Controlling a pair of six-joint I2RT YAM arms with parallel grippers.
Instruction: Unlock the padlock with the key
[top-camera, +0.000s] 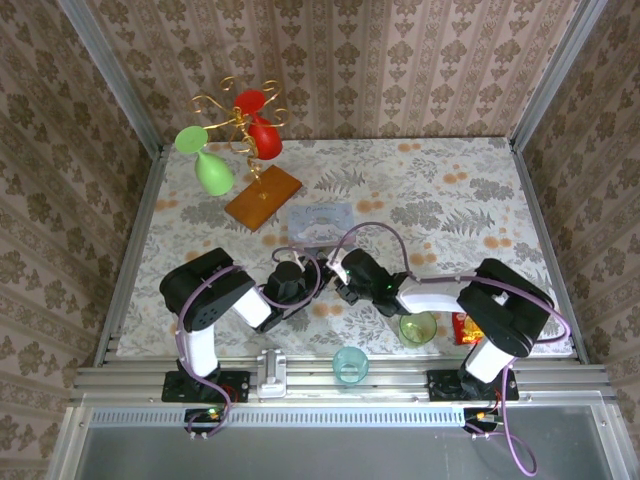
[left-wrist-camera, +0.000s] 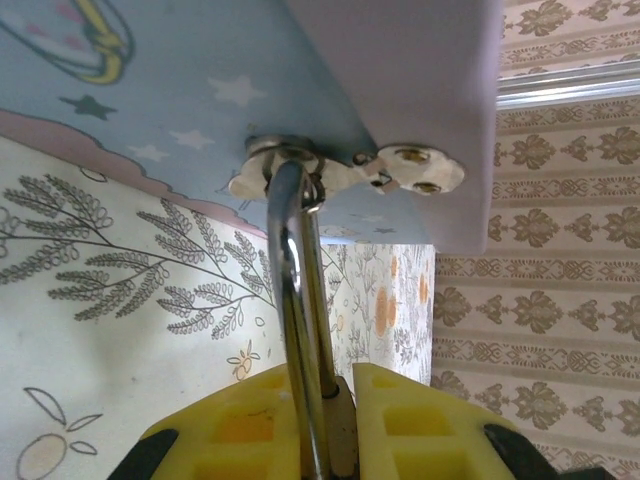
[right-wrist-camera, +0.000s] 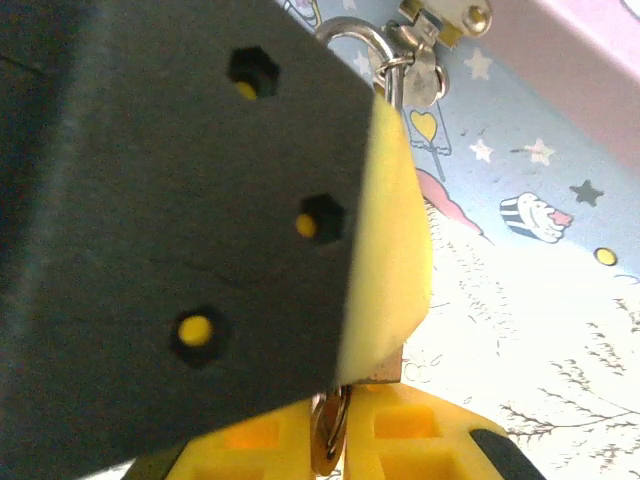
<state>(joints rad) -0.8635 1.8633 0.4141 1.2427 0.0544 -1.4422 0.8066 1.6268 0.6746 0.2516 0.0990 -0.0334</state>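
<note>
Pinching one padlock (left-wrist-camera: 298, 310), left claw (left-wrist-camera: 326, 400); one key (right-wrist-camera: 327, 447), right claw (right-wrist-camera: 338, 415).

Three sides: beige-brown damask-patterned wallpaper walls (top-camera: 400, 60); silver aluminium frame posts (top-camera: 112, 75) at corners; pale floral-print tabletop (top-camera: 450, 200), evenly lit.

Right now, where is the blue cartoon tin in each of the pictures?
Top external: the pale blue cartoon tin sits in the middle of the picture, on the floral tablecloth.
Left wrist: the tin's starry blue side is at the upper left.
Right wrist: the tin's starry blue side runs across the upper right.
Shared landmark: the floral tablecloth with grey leaf sprigs, lying under the tin in all three views.
</note>
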